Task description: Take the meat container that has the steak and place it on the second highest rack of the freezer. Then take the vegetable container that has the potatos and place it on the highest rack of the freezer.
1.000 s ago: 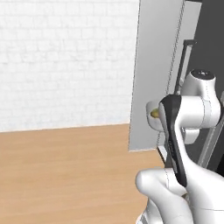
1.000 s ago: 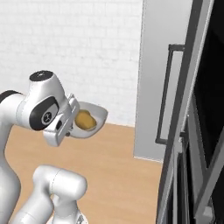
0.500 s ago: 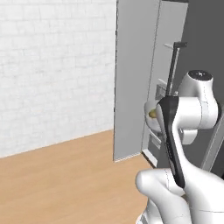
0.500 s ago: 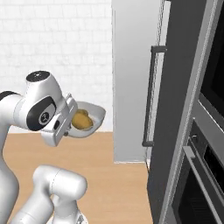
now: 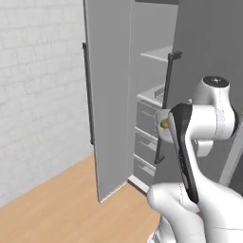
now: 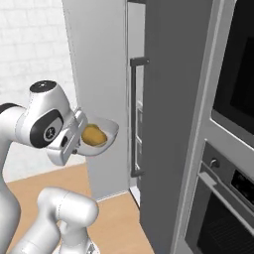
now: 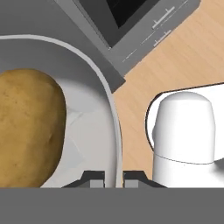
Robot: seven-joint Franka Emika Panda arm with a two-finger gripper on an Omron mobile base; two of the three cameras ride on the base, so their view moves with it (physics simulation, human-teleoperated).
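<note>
My gripper [image 6: 78,135] is shut on the rim of the vegetable container [image 6: 105,135], a light-grey oval dish held level at chest height. A yellow-brown potato [image 6: 94,135] lies in it. In the hand view the potato [image 7: 27,127] sits at the left, and the gripper [image 7: 114,178] pinches the container's rim [image 7: 110,109]. The freezer [image 5: 142,85] stands ahead with its door [image 5: 110,95] swung open. Inside it I see two pale shelf boards, an upper one [image 5: 159,53] and a lower one [image 5: 153,93], above grey drawers [image 5: 144,124]. The steak and the meat container are hidden.
A dark bar handle [image 6: 134,116] runs down the grey panel beside the freezer opening. A built-in oven [image 6: 223,198] stands to the right. The white brick wall [image 5: 38,95] is to the left, with bare wooden floor [image 5: 57,209] before the freezer.
The whole picture has shifted as the base moved: the freezer now stands nearer and its open inside has come into view. The container sits in the shut gripper as before.
</note>
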